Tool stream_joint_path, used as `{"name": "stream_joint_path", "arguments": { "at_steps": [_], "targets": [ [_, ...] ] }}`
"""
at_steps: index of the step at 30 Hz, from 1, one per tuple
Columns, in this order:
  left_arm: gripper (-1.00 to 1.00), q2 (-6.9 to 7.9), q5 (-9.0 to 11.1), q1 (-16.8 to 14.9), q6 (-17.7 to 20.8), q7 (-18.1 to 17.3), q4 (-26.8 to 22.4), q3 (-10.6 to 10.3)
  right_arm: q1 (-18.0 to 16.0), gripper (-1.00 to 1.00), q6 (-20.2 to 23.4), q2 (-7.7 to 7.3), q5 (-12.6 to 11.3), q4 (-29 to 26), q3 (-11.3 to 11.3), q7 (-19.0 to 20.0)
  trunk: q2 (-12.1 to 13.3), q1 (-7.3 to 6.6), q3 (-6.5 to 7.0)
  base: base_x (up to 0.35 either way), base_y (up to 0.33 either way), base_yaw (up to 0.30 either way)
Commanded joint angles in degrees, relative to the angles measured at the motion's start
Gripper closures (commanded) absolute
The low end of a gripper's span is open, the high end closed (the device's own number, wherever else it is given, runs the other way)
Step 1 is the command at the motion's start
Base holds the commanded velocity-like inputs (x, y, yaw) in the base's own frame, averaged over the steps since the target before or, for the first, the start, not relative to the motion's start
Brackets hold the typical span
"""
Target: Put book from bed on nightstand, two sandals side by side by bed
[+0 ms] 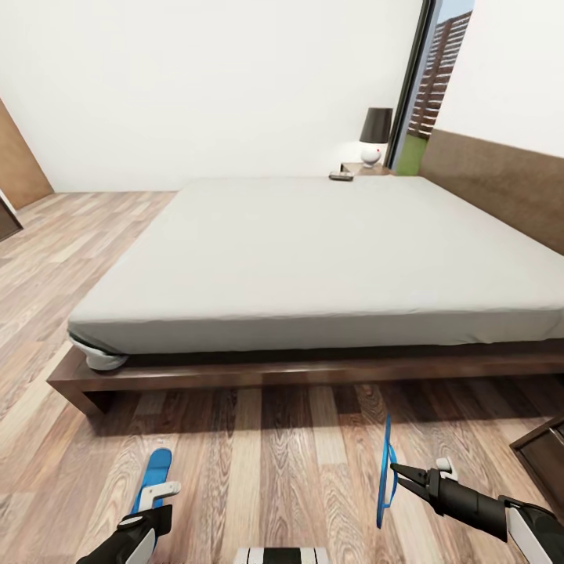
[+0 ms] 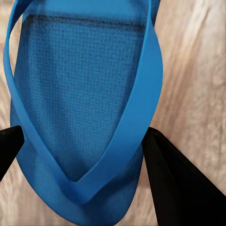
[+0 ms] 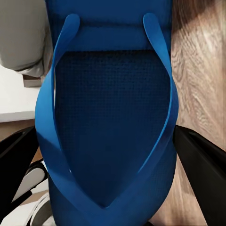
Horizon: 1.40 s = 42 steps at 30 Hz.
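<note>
One blue sandal (image 1: 155, 470) lies low over the wood floor at the bottom left, and my left gripper (image 1: 158, 501) is shut across its width, a black finger (image 2: 174, 183) pressed to each edge of the sandal (image 2: 80, 108). The other sandal (image 1: 384, 479) hangs edge-on above the floor at the bottom right, with my right gripper (image 1: 394, 473) shut on it; its strap side (image 3: 110, 117) faces the right wrist camera. The bed (image 1: 313, 251) stretches ahead. The book (image 1: 341, 176) lies at its far edge, beside the nightstand (image 1: 362, 168).
A dark-shaded lamp (image 1: 375, 133) stands on the nightstand by the tall window (image 1: 429, 86). A dark cabinet corner (image 1: 544, 454) juts in at the right. A brown door (image 1: 17, 160) is at the far left. Open floor lies between the sandals and the bed frame (image 1: 298, 374).
</note>
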Motion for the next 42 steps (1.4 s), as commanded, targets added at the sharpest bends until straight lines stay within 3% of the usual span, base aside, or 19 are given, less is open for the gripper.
{"name": "stream_joint_path", "arguments": {
  "at_steps": [1, 28, 42],
  "targets": [
    [1.00, 0.00, 0.33, 0.01, 0.35, 0.19, -0.16, -0.06, -0.02, 1.00, 0.37, -0.01, -0.24, 0.00, -0.02, 0.06, -0.03, 0.01, -0.27, 0.000, 0.000, 0.000],
    [1.00, 0.00, 0.33, 0.01, 0.35, 0.26, -0.17, -0.06, -0.02, 1.00, 0.37, -0.01, -0.18, 0.00, 0.03, 0.04, -0.39, 0.71, -6.25, 0.000, 0.000, 0.000],
    [1.00, 0.09, 0.48, 0.01, 0.35, 0.10, -0.17, 0.03, -0.02, 1.00, 0.37, -0.01, -0.18, 0.00, 0.04, 0.06, -0.39, 0.71, -6.25, 0.060, 0.107, 0.000]
  ]
}}
